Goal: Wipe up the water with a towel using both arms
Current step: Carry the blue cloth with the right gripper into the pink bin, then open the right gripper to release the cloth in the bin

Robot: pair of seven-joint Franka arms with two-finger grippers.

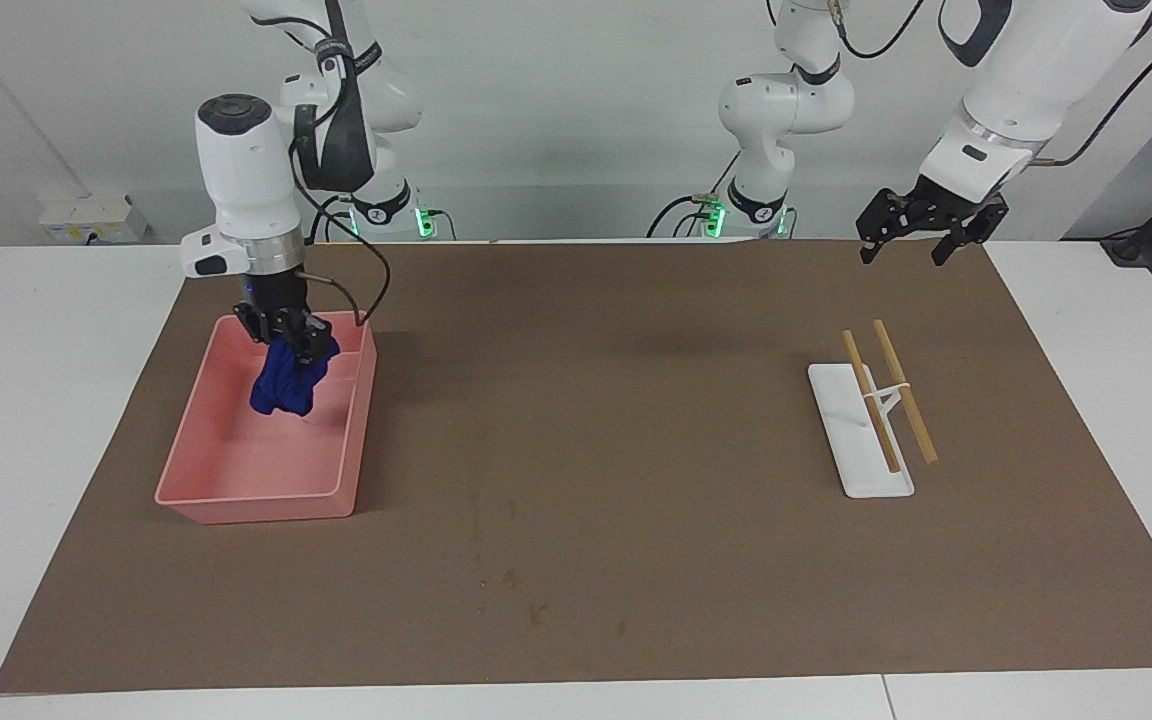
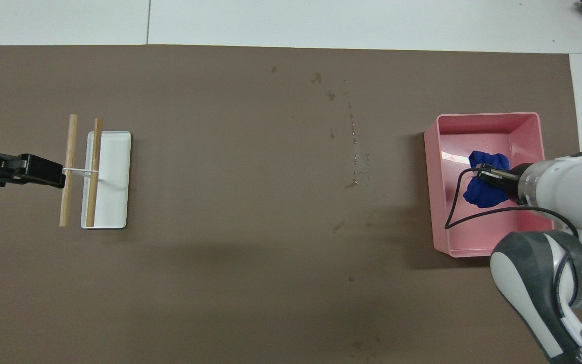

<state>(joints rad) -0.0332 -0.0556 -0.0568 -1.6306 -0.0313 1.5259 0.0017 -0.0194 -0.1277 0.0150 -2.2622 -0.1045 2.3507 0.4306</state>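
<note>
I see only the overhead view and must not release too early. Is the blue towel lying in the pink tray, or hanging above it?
Observer: Hanging. The right gripper, shut on the towel, holds it over the pink tray; its lower end seems clear of the tray's floor.
Operator: Does the left gripper touch the wooden sticks?
Observer: No. The left gripper waits open, raised well above the mat, apart from the wooden sticks.
</note>
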